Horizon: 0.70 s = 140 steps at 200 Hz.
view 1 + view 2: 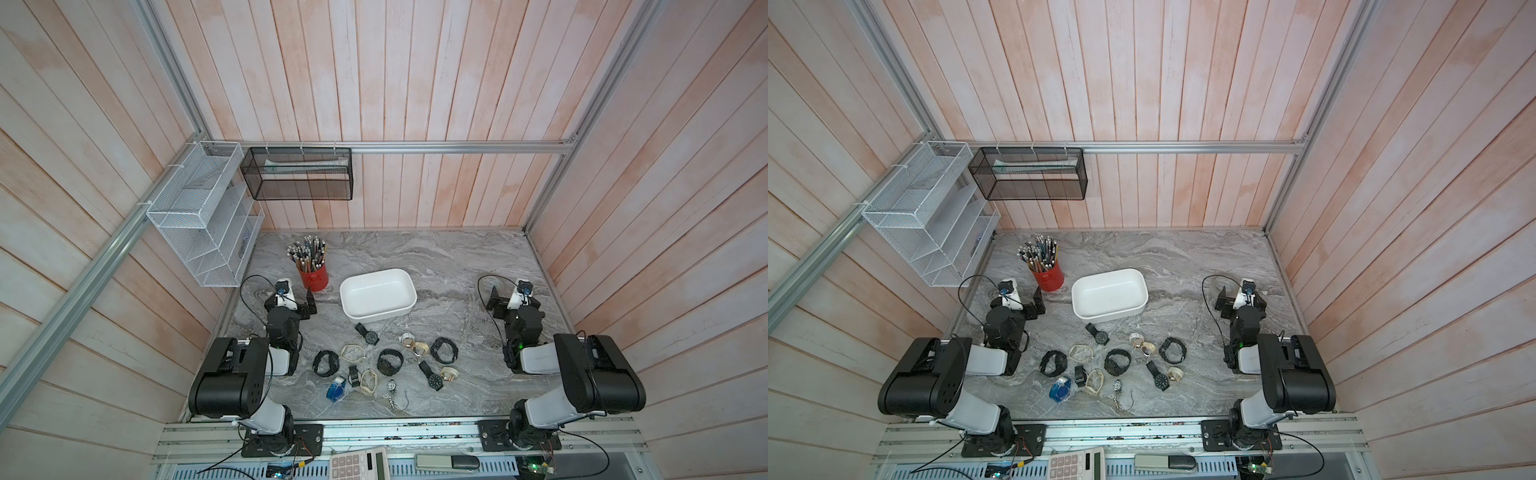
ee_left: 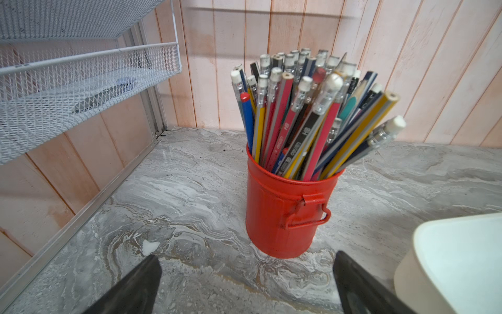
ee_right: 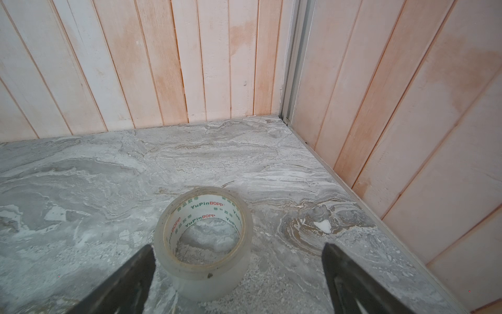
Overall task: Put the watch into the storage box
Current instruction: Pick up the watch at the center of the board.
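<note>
Several watches lie loose on the marble table in both top views, in front of the white storage box, which holds nothing. Closest to the box is a black watch. A black bracelet watch lies mid-group and a blue one nearer the front. My left gripper is open over bare table, left of the box and beside the red cup. My right gripper is open, far right of the box. Neither wrist view shows a watch.
A red cup full of pencils stands just left of the box, whose corner shows beside it. A clear tape roll stands between the right fingers, close to one. A white mesh rack and a black mesh basket hang on the walls.
</note>
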Available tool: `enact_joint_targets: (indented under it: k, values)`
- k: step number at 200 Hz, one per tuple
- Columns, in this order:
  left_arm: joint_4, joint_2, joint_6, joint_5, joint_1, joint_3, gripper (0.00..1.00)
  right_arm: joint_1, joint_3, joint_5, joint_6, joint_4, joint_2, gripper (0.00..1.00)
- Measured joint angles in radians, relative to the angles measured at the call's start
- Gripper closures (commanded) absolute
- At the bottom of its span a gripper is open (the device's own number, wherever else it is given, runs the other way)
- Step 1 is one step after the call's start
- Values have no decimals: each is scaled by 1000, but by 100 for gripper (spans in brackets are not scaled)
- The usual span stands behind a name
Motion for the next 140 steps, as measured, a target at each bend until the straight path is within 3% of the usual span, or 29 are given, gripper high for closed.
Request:
enact_joint_targets:
  k: [140]
  values:
    - [-8,0,0,25,12,0,0,0,0,0,0,0,0,2]
